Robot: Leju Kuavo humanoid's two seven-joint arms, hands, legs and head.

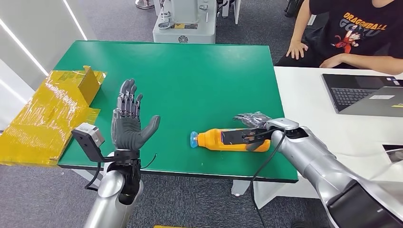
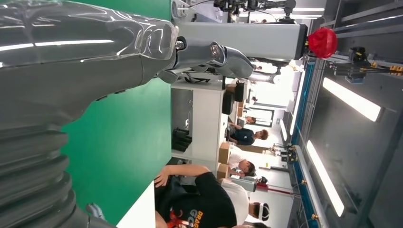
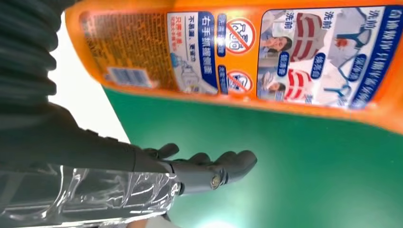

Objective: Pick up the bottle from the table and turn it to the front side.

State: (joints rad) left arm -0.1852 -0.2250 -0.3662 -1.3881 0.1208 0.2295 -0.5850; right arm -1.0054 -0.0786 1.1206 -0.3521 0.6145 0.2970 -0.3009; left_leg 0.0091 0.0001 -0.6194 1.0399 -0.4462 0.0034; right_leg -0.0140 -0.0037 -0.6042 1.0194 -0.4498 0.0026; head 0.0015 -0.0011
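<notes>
An orange bottle (image 1: 214,139) with a blue cap lies on its side near the front edge of the green table (image 1: 190,80), cap pointing left. My right hand (image 1: 254,121) is at the bottle's base end, dark fingers behind it. In the right wrist view the bottle (image 3: 237,52) shows its label with a barcode and warning pictures, and the fingers stand apart from it with green table between them. My left hand (image 1: 129,121) is raised over the table's left front, fingers spread, holding nothing; the left wrist view shows this hand's (image 2: 71,57) grey cover.
A flattened yellow cardboard box (image 1: 52,109) lies on the table's left side. To the right stands a white table (image 1: 309,109) with a laptop (image 1: 361,92), and a person (image 1: 351,33) sits behind it. A grey machine base (image 1: 190,23) stands beyond the far edge.
</notes>
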